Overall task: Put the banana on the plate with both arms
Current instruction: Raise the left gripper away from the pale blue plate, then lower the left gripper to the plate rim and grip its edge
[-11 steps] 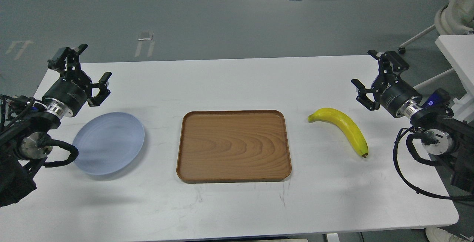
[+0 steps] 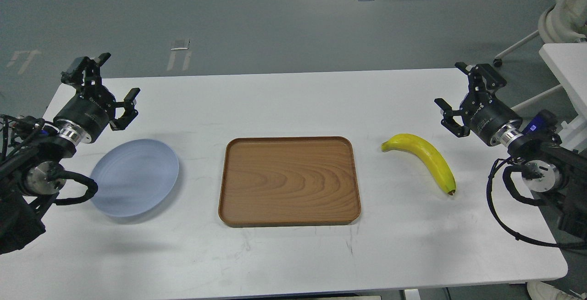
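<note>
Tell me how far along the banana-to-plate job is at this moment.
Nothing looks done yet. The banana lies on the table right of the wooden tray; the plate sits bare on the left. The left gripper and right gripper are both open, holding nothing. Picking, carrying and placing remain.

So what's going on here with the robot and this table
Nothing is being handled right now. The banana lies on the white table to the right of the brown wooden tray, and the pale blue plate sits empty on the tray's left. The left gripper hovers open beyond the plate, and the right gripper hangs open just beyond the banana. Neither touches anything, so the banana has yet to be picked up.
</note>
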`<state>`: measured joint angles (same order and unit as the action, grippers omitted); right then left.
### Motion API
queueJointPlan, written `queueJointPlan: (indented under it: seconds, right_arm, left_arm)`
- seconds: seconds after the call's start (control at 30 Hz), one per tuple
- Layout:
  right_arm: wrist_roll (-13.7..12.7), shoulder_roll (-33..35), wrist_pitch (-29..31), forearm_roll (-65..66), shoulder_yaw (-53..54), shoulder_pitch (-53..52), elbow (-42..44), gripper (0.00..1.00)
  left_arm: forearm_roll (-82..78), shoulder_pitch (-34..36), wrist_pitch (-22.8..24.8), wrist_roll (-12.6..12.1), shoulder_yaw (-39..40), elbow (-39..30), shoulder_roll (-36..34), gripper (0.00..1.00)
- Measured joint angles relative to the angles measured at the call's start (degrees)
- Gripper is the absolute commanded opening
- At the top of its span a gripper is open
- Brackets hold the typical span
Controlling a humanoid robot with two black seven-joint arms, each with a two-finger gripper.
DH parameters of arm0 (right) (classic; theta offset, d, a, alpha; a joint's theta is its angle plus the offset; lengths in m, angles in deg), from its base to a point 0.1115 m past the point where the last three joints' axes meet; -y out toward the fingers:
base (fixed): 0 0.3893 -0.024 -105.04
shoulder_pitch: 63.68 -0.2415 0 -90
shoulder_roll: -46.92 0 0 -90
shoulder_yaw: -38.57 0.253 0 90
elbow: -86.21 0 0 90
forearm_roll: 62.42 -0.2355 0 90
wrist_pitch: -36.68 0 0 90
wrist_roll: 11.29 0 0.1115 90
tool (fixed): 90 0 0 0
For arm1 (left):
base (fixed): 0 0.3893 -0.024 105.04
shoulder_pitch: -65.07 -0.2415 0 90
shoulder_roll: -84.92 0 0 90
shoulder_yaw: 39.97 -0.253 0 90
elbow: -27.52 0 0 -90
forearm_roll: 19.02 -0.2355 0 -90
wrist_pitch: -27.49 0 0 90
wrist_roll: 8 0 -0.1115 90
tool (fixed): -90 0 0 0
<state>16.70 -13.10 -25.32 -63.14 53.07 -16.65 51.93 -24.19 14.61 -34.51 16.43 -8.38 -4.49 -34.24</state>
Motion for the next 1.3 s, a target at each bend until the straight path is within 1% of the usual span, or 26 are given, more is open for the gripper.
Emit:
queueJointPlan:
  seconds: [0.17, 0.3, 0.37, 0.47, 0.57, 0.63, 0.77, 0.87, 0.97, 1.07, 1.13, 1.3]
  right_arm:
    - [0.0, 0.0, 0.0, 0.0, -0.1, -0.4, 0.0, 1.0]
    - [0.0, 0.0, 0.0, 0.0, -0.2, -0.6, 0.0, 1.0]
    - [0.0, 0.0, 0.0, 0.0, -0.2, -0.6, 0.0, 1.0]
    - [0.0, -0.2, 0.0, 0.1, -0.4, -1.1, 0.0, 1.0]
    - [0.0, -0.5, 0.0, 0.1, -0.6, -1.5, 0.0, 1.0]
    - [0.0, -0.7, 0.0, 0.2, -0.7, -1.8, -0.1, 1.0]
    - [0.0, -1.1, 0.0, 0.3, -0.8, -2.5, -0.1, 1.0]
    - [0.0, -1.8, 0.0, 0.3, -0.9, -2.8, 0.0, 1.0]
    - [0.0, -2.1, 0.0, 0.4, -0.9, -3.3, 0.0, 1.0]
    - [0.0, -2.1, 0.0, 0.4, -0.9, -3.4, -0.1, 1.0]
    - [0.0, -2.1, 0.0, 0.4, -0.9, -3.4, -0.1, 1.0]
    - [0.0, -2.1, 0.0, 0.4, -0.9, -3.4, -0.3, 1.0]
  left_arm:
    - [-1.1, 1.7, 0.0, 0.0, -0.4, -0.3, -3.7, 1.0]
    - [-9.3, 5.0, 0.0, 0.7, -0.6, -1.9, -7.7, 1.0]
    - [-16.8, 6.5, 0.0, 1.6, -0.7, -5.3, -10.8, 1.0]
    - [-29.2, 8.4, 0.0, 3.2, -0.5, -13.3, -16.8, 1.0]
    - [-39.8, 9.1, 0.0, 3.5, -0.5, -20.3, -21.1, 1.0]
    - [-49.6, 9.1, 0.0, 3.6, -0.5, -25.1, -23.9, 1.0]
    - [-67.5, 8.2, 0.0, 3.6, -0.9, -30.1, -26.8, 1.0]
    - [-79.4, 6.6, 0.0, 3.6, -3.8, -30.4, -27.6, 1.0]
    - [-85.9, 6.0, 0.0, 3.6, -8.4, -29.8, -27.7, 1.0]
    - [-87.7, 6.0, -1.5, 3.6, -14.3, -28.2, -27.4, 1.0]
    - [-87.8, 5.9, -2.9, 3.6, -16.9, -26.4, -26.8, 0.99]
    - [-87.4, 4.9, -5.8, 3.6, -19.5, -20.2, -24.3, 0.99]
